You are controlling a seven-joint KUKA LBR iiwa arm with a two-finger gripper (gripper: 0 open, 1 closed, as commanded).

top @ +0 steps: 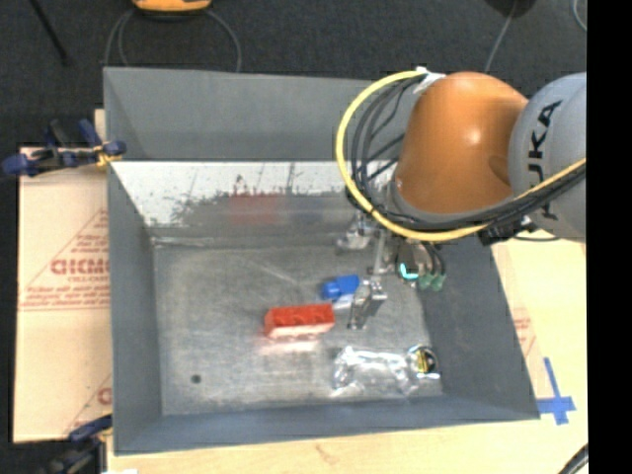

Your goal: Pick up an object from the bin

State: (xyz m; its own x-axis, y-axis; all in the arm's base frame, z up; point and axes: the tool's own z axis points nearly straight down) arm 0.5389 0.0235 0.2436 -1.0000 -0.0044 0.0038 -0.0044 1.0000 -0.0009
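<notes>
My gripper (361, 309) hangs low over the middle of the bin, just right of a small blue piece (339, 287) and a red toy brick (299, 318). One metal finger (361, 307) shows below the wrist; its tip sits beside the blue piece, at the red brick's right end. Whether anything is between the fingers I cannot make out. A crumpled clear plastic bag (375, 370) with a dark and yellow bit at its right end lies toward the front right of the bin floor.
The orange wrist cover and looped cables hang over the bin's back right part and hide the floor beneath. The bin's left half of the floor is bare metal with a small dark spot near the front.
</notes>
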